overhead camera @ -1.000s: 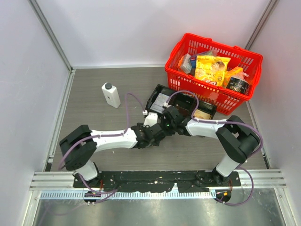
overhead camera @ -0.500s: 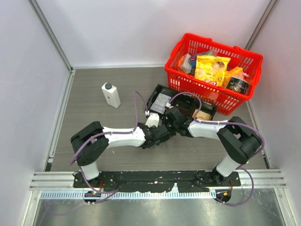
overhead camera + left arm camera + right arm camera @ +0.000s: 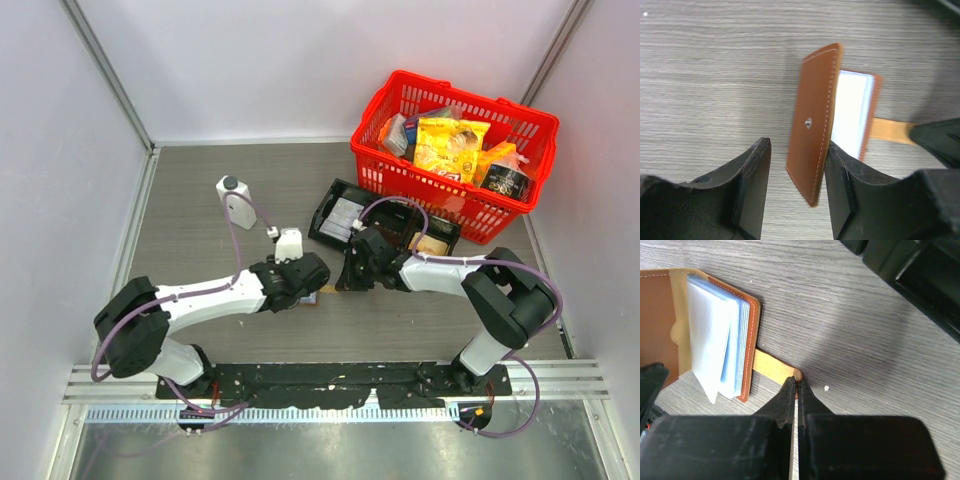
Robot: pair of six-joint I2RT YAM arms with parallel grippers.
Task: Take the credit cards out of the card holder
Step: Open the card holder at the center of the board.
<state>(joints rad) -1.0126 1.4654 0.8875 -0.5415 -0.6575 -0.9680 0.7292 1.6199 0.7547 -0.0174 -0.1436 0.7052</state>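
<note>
The brown card holder (image 3: 747, 340) lies open on the table; in the top view only a sliver of it (image 3: 310, 297) shows between the two grippers. Its pale bluish pockets (image 3: 715, 335) fan up. No credit card shows apart from them. My right gripper (image 3: 796, 381) is shut on the tip of the holder's side tab (image 3: 772, 367). My left gripper (image 3: 797, 147) is open, and the raised brown cover (image 3: 815, 125) stands between its jaws, against the right finger (image 3: 840, 185). The pockets (image 3: 852, 112) and tab (image 3: 890, 131) lie beyond.
A black three-compartment tray (image 3: 345, 215) lies just behind the grippers, with a red basket (image 3: 400, 80) of groceries at the back right. A white bottle (image 3: 236, 202) stands at the back left. The tray's corner (image 3: 910, 275) shows in the right wrist view.
My left arm has swung back to the left, drawing its gripper away from the right gripper. The right gripper has stayed in place.
</note>
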